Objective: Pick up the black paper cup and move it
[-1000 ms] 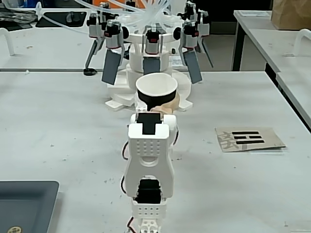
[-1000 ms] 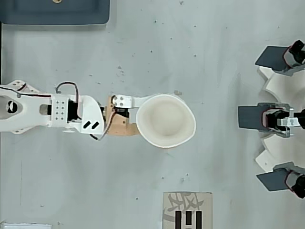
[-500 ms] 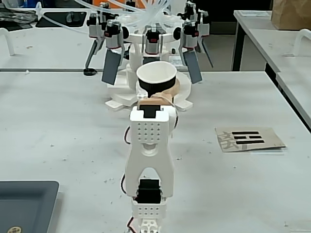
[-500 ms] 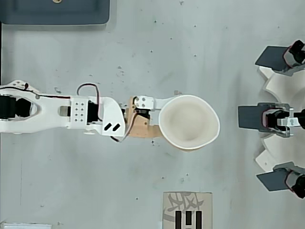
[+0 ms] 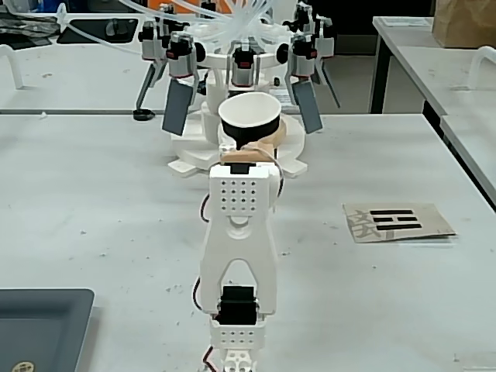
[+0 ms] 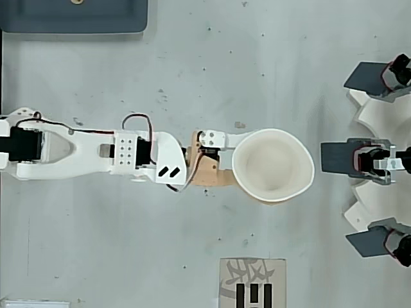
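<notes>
Grey table (image 6: 192, 64): printed card's (image 5: 397, 221) characters unreadable.

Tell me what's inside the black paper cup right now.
Nothing visible: the overhead view shows the black paper cup with a bare white interior. The jaws, clamped on its wall, are mostly hidden beneath its rim.

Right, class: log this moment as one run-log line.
gripper: shut on cup | cup: lifted, upright | heading: toward white device

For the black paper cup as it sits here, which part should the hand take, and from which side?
Probably the side wall just under the rim, from the arm's side, as the hand appears to grip it now. The black paper cup is upright and tapers downward, so the wider rolled rim should resist slipping. The far side faces the white rig.
</notes>
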`<action>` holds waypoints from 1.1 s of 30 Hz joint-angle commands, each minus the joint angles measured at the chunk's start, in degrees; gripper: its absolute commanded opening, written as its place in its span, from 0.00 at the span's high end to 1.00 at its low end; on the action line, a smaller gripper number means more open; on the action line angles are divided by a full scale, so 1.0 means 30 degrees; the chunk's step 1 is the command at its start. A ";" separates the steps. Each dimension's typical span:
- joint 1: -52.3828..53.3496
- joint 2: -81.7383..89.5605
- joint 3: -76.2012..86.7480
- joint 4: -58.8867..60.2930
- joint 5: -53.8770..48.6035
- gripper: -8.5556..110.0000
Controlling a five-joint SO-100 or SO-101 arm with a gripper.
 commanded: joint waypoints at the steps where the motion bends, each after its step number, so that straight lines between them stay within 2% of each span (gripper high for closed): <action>1: 0.0146 0.0088 -0.1523 0.0029 -0.0146 0.88; 33: -0.0176 -0.2432 -0.3135 0.0850 0.0205 0.89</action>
